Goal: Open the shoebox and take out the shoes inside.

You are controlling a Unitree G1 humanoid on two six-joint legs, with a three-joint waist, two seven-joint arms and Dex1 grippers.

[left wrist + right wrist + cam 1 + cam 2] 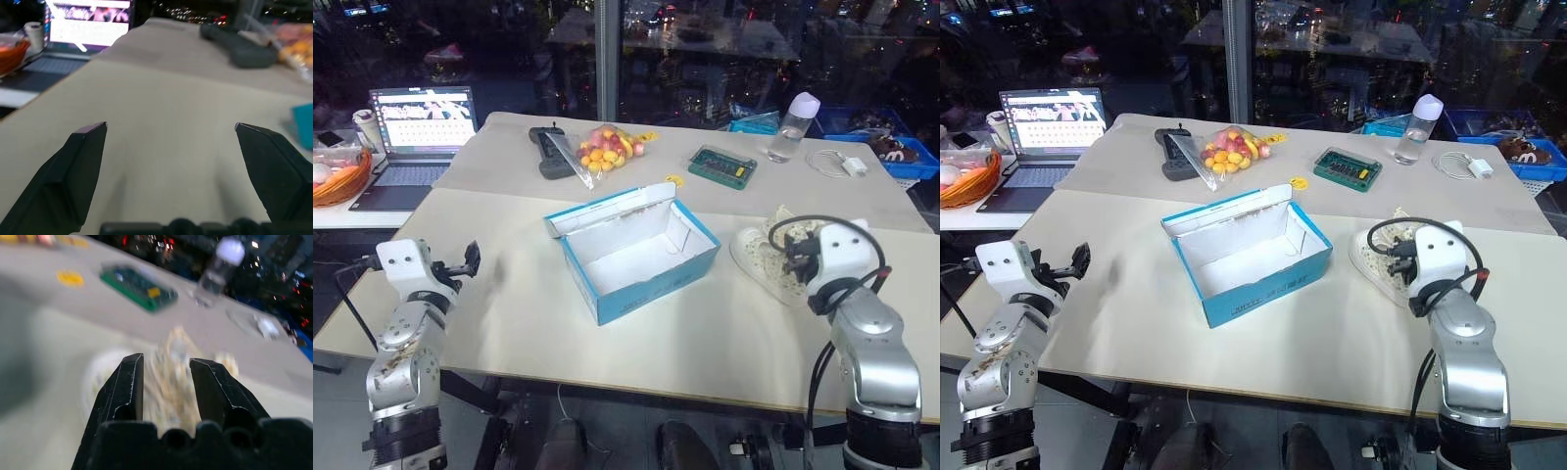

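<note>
The shoebox sits open and empty at frame centre; the shoes lie right of it. Left gripper spread, right gripper part-open, both empty. Unloading looks done; both arms need only withdraw.

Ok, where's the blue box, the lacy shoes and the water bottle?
shoebox (pixel 646 291), left eye view, on its blue front wall.
shoes (pixel 760 253), left eye view, on the cream lacy upper beside the box.
water bottle (pixel 793 127), left eye view, on its clear body below the pale cap.
</note>
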